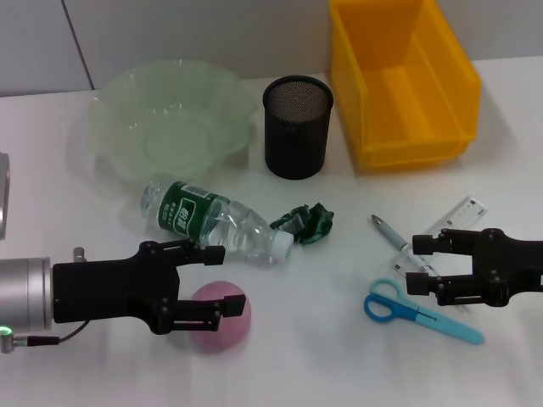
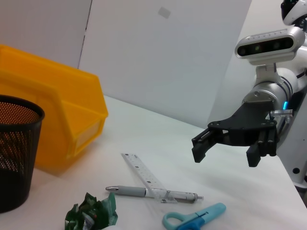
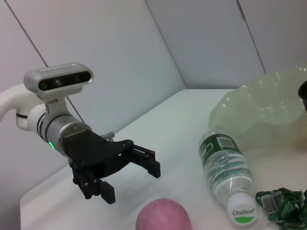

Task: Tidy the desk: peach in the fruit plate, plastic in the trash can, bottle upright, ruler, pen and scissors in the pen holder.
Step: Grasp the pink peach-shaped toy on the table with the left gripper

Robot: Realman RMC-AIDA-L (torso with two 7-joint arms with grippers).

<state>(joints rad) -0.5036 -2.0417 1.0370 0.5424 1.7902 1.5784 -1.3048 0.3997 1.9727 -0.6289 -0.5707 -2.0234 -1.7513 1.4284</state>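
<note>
- Bowl (image 1: 174, 119): translucent green plastic, rippled.
- Pen holder (image 1: 297, 127): black metal mesh.
- Bin (image 1: 403, 80): glossy yellow plastic.
- Bottle (image 1: 212, 220): clear plastic, glossy label.
- Wrapper (image 1: 307, 222): crinkled green foil.

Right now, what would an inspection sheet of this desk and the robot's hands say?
Surface: white table.
Job's things: peach beside lying bottle; crumpled plastic; pen, ruler, scissors together; fruit plate, pen holder, yellow trash can behind, nothing seen inside.
Clutter: nothing seen.
Grippers: left gripper open over peach; right gripper open over pen and ruler.
Cables: thin wire at left wrist.
Surroundings: pale wall panels.
</note>
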